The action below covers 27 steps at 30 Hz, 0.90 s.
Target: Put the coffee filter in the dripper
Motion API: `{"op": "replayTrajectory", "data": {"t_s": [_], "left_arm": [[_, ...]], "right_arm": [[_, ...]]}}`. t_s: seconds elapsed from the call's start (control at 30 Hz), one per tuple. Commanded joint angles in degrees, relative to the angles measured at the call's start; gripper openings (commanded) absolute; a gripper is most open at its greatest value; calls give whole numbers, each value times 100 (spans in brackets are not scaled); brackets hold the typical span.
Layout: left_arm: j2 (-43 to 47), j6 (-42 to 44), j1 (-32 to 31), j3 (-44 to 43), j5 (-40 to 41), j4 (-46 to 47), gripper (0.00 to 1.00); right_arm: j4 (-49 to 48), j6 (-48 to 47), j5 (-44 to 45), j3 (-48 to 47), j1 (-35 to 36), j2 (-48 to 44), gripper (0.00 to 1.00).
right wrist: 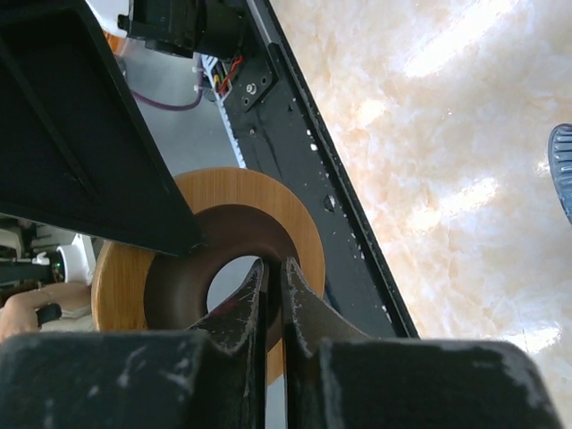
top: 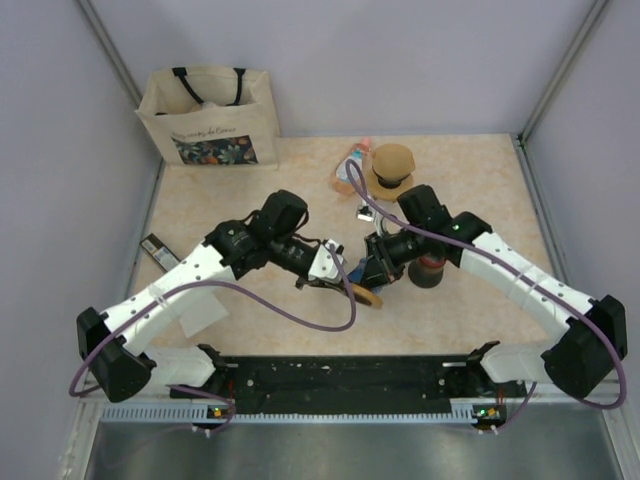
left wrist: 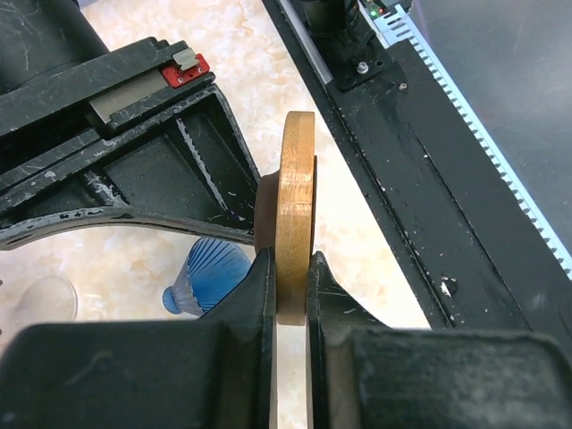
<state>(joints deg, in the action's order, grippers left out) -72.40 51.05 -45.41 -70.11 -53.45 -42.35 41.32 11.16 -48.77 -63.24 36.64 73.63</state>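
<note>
Noting dripper ring (left wrist: 295, 179) clamped edge-on by left gripper (left wrist: 290, 268) and pinched at its dark inner rim by right gripper (right wrist: 274, 281); no filter seated yet, whole placement left.

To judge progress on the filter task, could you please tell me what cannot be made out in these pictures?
Blue cone: left wrist view, partly behind left gripper; right wrist view, cut by the right edge.
Ring: top view, largely covered by right gripper and left gripper.
Brown item: top view, too small to tell if it is the filter.
Bag print: top view, too small to read.
</note>
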Motion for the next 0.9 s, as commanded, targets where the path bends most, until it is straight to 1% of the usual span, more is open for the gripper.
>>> {"op": "replayTrajectory", "data": {"t_s": [0.0, 0.1, 0.17, 0.23, 0.27, 0.3, 0.33, 0.37, 0.47, 0.53, 0.57, 0.63, 0.7, 0.73, 0.8, 0.87], "left_arm": [[50, -138, -21, -126, -69, 42, 0], [182, -305, -29, 84, -122, 305, 0], [305, -559, -29, 251, -78, 595, 0], [454, -858, -21, 453, 18, 937, 0], [525, -1138, -12, 593, 71, 1200, 0], [621, -1602, -12, 725, 167, 1577, 0], [700, -2320, -12, 883, 299, 1963, 0], [805, -2962, -12, 1146, 500, 2663, 0], [1078, -4844, -12, 1753, 1545, 4431, 0], [1167, -6039, 6, 1930, 2222, 5041, 0], [1176, -6541, 32, 1913, 2573, 5165, 0], [1149, -7412, 189, 1843, 2909, 5184, 0], [1132, -8203, 426, 1869, 2850, 5402, 0], [1140, -8520, 523, 1956, 2727, 5682, 0], [1158, -9136, 699, 2176, 2533, 6280, 0], [1132, -9743, 910, 2343, 2463, 6641, 0]], "right_arm": [[-160, 62, 402, -496, 45, -138, 17], [-19, 123, 1095, -724, 36, -287, 44], [77, 167, 1562, -821, 1, -506, 56], [174, 194, 2027, -856, -104, -734, 62], [227, 202, 2282, -865, -174, -866, 66], [253, 194, 2580, -822, -227, -1024, 70], [245, 229, 2862, -778, -289, -1200, 74], [219, 255, 3169, -699, -350, -1358, 78], [-166, 413, 3864, -304, -439, -1990, 92], [-588, 396, 4024, 38, -448, -2447, 96], [-851, 396, 3990, 240, -439, -2684, 96], [-1352, 535, 3902, 636, -448, -3089, 96], [-1784, 799, 3832, 1005, -448, -3336, 96], [-2012, 974, 3779, 1181, -448, -3407, 96], [-2503, 1492, 3630, 1471, -456, -3425, 96], [-2751, 1949, 3358, 1587, -483, -3311, 95]]}}
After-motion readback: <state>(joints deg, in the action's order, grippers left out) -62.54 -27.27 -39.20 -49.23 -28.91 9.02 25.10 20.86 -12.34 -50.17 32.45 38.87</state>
